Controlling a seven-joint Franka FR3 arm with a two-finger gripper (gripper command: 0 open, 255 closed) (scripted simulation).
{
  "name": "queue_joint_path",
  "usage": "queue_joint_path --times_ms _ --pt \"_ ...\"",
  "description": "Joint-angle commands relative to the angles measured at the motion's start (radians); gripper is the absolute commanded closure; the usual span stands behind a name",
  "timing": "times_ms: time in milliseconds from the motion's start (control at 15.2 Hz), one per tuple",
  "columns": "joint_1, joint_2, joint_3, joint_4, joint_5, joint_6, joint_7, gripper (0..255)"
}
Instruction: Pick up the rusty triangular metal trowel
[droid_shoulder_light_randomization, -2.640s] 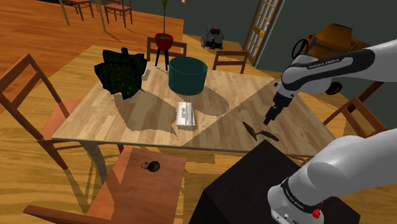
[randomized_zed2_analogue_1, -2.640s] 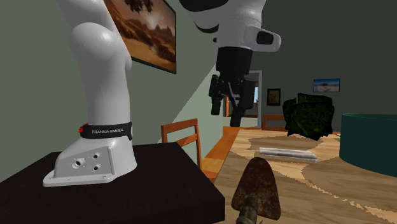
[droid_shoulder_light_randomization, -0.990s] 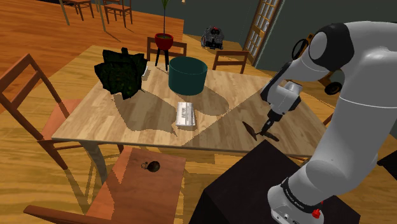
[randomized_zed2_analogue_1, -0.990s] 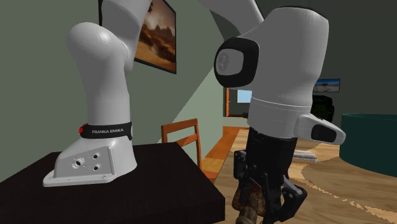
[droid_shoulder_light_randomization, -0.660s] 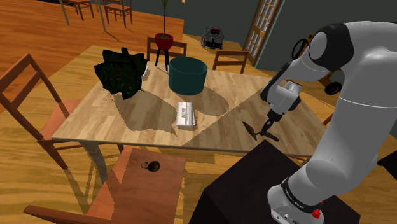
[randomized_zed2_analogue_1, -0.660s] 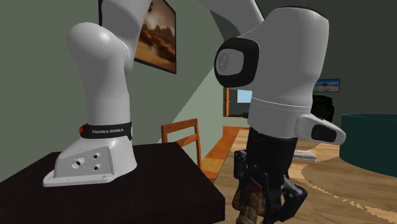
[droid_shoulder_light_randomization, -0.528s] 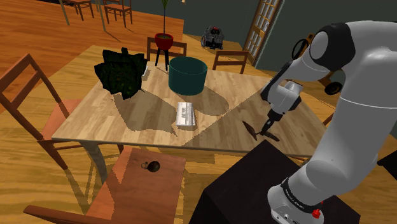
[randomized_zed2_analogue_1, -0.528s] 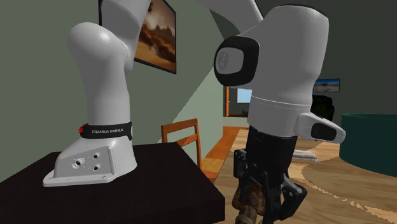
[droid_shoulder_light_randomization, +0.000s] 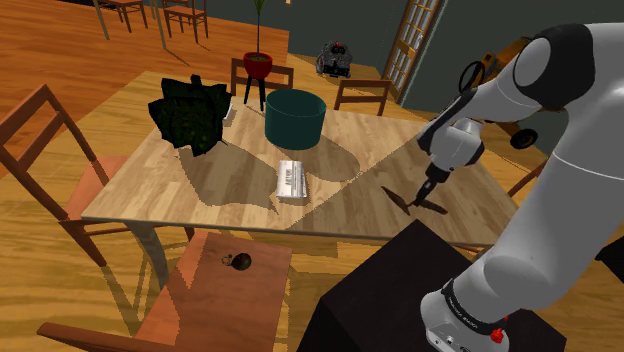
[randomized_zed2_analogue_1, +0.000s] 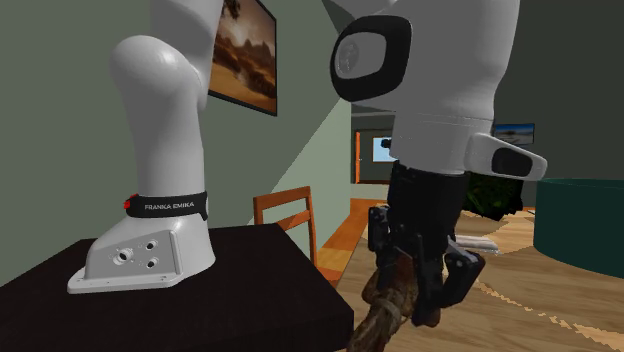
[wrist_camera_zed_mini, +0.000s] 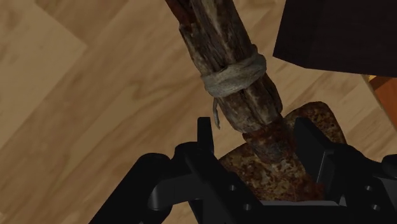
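The rusty trowel (wrist_camera_zed_mini: 236, 71) has a rough brown handle bound with pale twine and a pitted rusty blade (wrist_camera_zed_mini: 321, 124). My gripper (wrist_camera_zed_mini: 254, 143) is shut on it where the handle meets the blade, with a black finger on either side. In the shoulder view the gripper (droid_shoulder_light_randomization: 428, 193) holds the trowel (droid_shoulder_light_randomization: 403, 199) just above the wooden table (droid_shoulder_light_randomization: 200, 190) near its edge by the stand. In the second exterior view the trowel (randomized_zed2_analogue_1: 378, 312) hangs tilted from the gripper (randomized_zed2_analogue_1: 415, 285), handle end down.
A teal round tub (droid_shoulder_light_randomization: 293, 118), a dark green leafy clump (droid_shoulder_light_randomization: 190, 112) and a small white box (droid_shoulder_light_randomization: 291, 181) sit further along the table. The black stand (droid_shoulder_light_randomization: 400, 290) lies close under the hand. Wooden chairs (droid_shoulder_light_randomization: 215, 285) ring the table.
The hand has risen a little and the trowel has come up with it, now tilted off the table. The fingers have tightened slightly.
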Motion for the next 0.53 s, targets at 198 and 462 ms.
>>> queue_joint_path --times_ms 198,462 --pt "0.037 -0.092 -0.056 -0.012 -0.116 -0.045 0.087 255" --pt "0.047 -0.132 -0.073 -0.013 -0.166 -0.067 0.125 255"
